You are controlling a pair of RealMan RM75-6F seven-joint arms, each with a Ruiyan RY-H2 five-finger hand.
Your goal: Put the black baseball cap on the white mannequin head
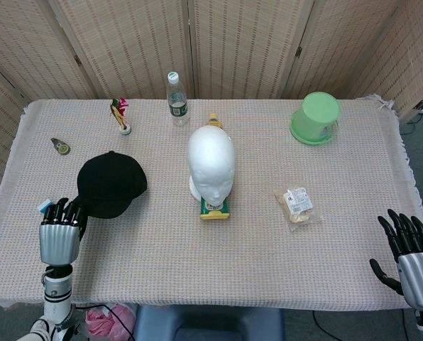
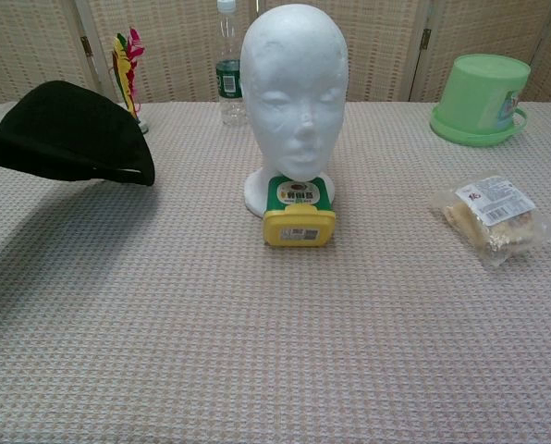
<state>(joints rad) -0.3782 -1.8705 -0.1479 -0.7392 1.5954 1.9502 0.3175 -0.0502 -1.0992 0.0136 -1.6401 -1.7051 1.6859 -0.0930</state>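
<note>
The black baseball cap [image 1: 110, 186] is lifted off the table at the left, and my left hand [image 1: 59, 238] holds it by the brim. In the chest view the cap [image 2: 67, 131] hangs tilted above the cloth, with its shadow below; the hand itself is out of that frame. The white mannequin head [image 1: 211, 162] stands upright at the table's middle, facing me [image 2: 294, 92], to the right of the cap. My right hand [image 1: 410, 256] hangs at the near right corner, fingers spread, holding nothing.
A yellow-and-green box [image 2: 299, 213] lies against the head's base. A water bottle [image 1: 175, 99] and a small colourful ornament [image 1: 121, 116] stand at the back. A green bucket [image 1: 314, 118] sits back right, a snack packet [image 1: 297, 202] right of centre, a blue eraser [image 1: 44, 207] by my left hand.
</note>
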